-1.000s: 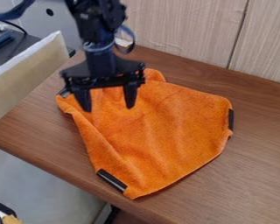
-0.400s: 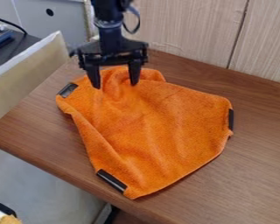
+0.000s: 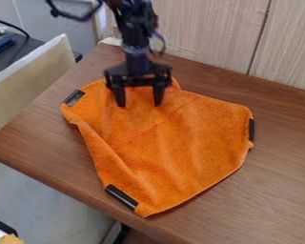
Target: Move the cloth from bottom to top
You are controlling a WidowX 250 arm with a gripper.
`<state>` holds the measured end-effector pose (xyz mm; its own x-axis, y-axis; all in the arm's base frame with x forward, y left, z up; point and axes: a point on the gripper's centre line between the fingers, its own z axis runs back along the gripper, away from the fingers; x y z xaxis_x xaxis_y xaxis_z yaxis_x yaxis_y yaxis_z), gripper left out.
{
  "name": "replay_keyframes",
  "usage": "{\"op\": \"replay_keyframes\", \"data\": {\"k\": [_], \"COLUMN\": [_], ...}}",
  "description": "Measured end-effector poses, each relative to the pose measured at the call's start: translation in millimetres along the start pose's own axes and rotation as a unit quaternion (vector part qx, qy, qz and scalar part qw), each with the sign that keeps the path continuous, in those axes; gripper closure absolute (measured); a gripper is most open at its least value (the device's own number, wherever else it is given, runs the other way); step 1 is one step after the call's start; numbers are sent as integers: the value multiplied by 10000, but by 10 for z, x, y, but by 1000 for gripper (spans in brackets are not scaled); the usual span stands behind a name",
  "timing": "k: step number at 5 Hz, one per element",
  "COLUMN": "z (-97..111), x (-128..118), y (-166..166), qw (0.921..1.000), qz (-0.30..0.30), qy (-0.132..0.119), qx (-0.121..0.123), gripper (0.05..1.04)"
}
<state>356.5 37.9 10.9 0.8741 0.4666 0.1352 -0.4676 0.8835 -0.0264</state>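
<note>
Hanging over the cloth (image 3: 174, 143) near its top, the gripper (image 3: 139, 104) is holding its fingers apart, well away from the bottom corner (image 3: 148, 207).

The cloth (image 3: 180, 143) is bright orange, and its patches (image 3: 121, 196) are black. The table (image 3: 279, 190) is brown with thin, darker wood streaks. The wall (image 3: 203, 33) is pale tan with fine up-and-down lines. The gripper (image 3: 139, 104) is black.
</note>
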Motion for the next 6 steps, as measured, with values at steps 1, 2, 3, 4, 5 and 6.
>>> {"op": "replay_keyframes", "data": {"k": [1,2,3,4,5,6], "z": [-92,-115,-137,-157,-178,-192], "x": [36,60,144,261,400,526], "y": [-53,-77,-160,-269,-411,-512], "qw": [9997,9994,9992,9992,9994,9993], "qz": [-178,-256,-299,-312,-273,-299], "qy": [-165,-221,-261,-225,-153,-138], "qx": [20,11,-17,-60,-146,-160], "gripper": [82,82,82,82,82,81]}}
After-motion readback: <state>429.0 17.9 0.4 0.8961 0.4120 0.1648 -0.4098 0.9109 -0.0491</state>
